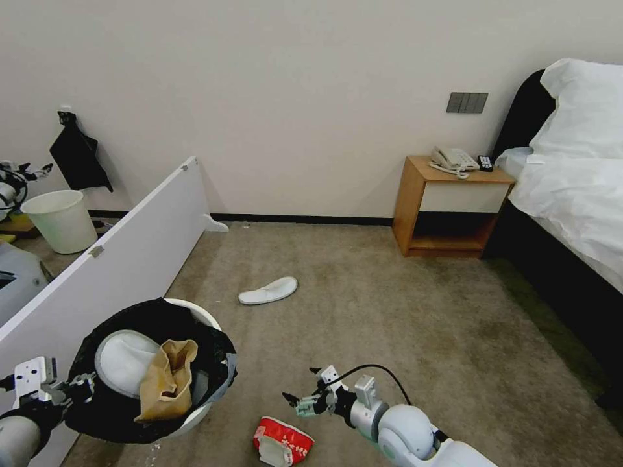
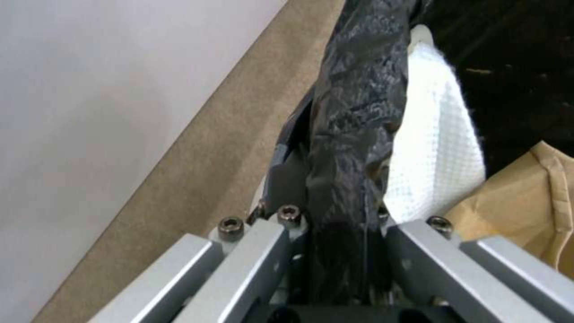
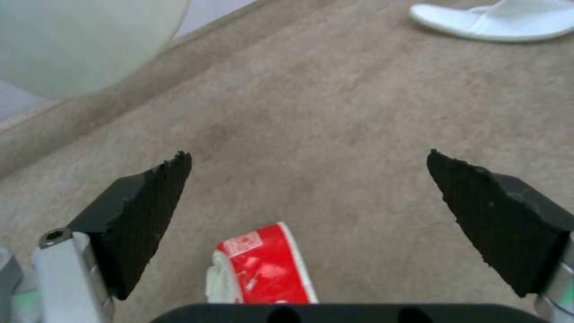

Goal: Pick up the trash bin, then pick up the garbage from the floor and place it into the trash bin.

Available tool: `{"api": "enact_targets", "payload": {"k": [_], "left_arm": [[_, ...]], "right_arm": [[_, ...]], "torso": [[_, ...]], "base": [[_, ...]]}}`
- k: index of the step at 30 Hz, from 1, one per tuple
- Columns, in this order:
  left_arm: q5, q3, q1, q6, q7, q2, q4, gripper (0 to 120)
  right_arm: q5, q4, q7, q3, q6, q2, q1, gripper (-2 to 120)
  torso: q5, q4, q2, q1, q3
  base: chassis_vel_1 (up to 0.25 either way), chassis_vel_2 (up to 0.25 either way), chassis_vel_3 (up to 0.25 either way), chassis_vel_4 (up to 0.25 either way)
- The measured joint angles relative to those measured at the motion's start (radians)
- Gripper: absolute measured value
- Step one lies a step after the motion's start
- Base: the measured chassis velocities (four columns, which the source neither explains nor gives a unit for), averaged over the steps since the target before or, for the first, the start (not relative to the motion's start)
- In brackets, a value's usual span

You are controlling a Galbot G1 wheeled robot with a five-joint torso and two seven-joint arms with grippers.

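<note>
Head view showed the left gripper (image 1: 83, 384) clamped on the trash bin (image 1: 195, 311) rim, the right gripper (image 1: 300, 394) spread wide at one o'clock from the red-white wrapper (image 1: 283, 441).

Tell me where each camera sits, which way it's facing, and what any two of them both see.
Head view: on the robot's head, facing forward and down across the carpet; the left pincer holds the trash bin, the right pincer hangs above the red wrapper.
Left wrist view: on the left wrist, facing along its fingers, shut on the bin's bag-covered rim.
Right wrist view: on the right wrist, facing down between open fingers.
Shared: head and right wrist views show the wrapper and white slipper.
</note>
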Motion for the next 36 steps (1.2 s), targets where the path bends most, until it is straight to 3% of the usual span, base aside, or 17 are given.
{"api": "enact_targets", "payload": {"k": [19,36], "left_arm": [[0.001,0.015,-0.008,0.000,-0.001,-0.001,0.004,3],[-0.001,0.006,0.000,0.000,0.000,-0.004,-0.011,3]], "right_arm": [[0.016,-0.134,0.092,-0.095,-0.075,0.096,0.020,100],[-0.027,-0.279,0.092,-0.112,-0.075,0.187,0.015,100]], "torso": [[-0.0001,-0.0001,0.000,0.000,0.000],[0.0000,-0.0001,0.000,0.000,0.000]], "base": [[0.000,0.000,0.000,0.000],[0.000,0.000,0.000,0.000]]}}
